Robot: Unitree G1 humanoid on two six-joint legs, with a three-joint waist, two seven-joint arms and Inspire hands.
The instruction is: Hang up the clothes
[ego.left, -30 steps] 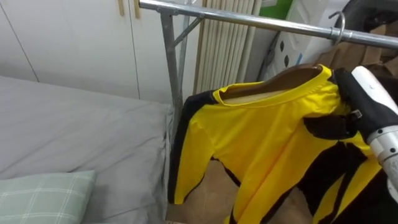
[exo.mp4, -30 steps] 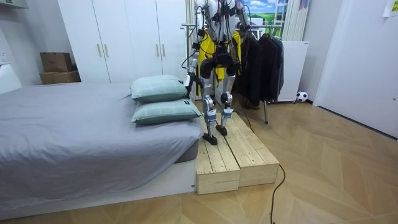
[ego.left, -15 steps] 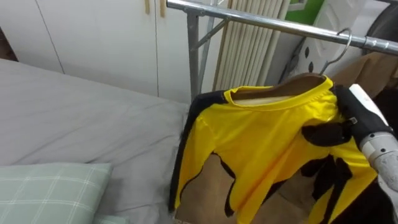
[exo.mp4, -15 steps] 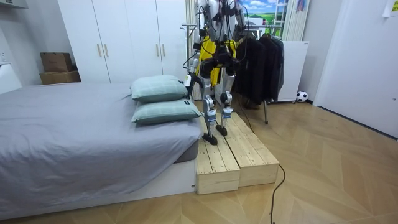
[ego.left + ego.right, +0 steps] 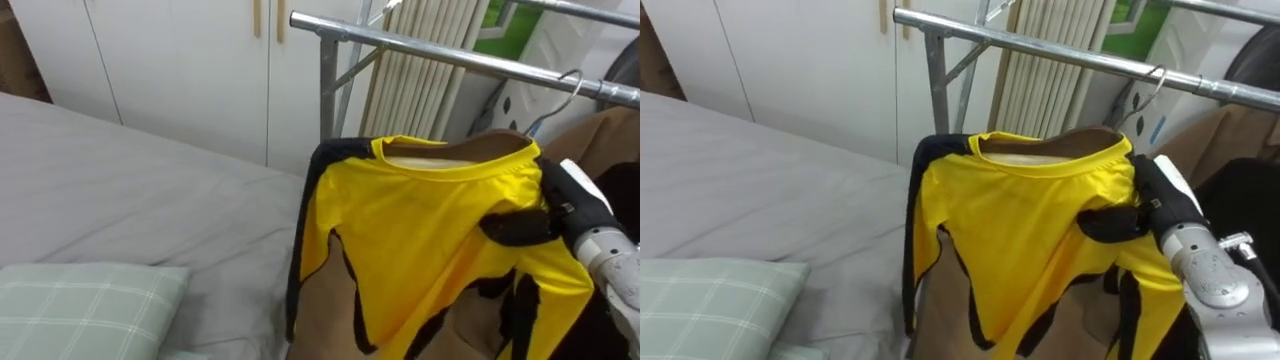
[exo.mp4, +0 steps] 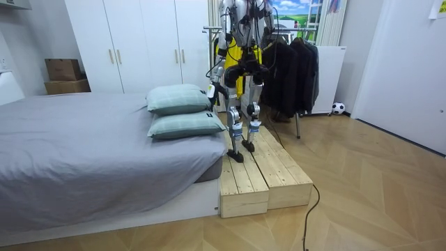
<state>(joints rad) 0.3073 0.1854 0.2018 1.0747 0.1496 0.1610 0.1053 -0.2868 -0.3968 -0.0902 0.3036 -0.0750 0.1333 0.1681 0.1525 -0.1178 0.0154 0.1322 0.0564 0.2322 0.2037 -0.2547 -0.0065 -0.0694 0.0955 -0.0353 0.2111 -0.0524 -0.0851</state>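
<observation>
right hand (image 5: 520, 228) curled, pinching yellow shirt (image 5: 420, 240) at shoulder; shirt on wooden hanger (image 5: 470, 150), hook close under rail (image 5: 450, 55).

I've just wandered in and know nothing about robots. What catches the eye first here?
A bright yellow shirt on a wooden hanger, just under the metal rail, with the robot's right hand clutching its shoulder in dark fingers. Left of it lies a grey bed; the robot stands on a wooden platform beside it.
</observation>
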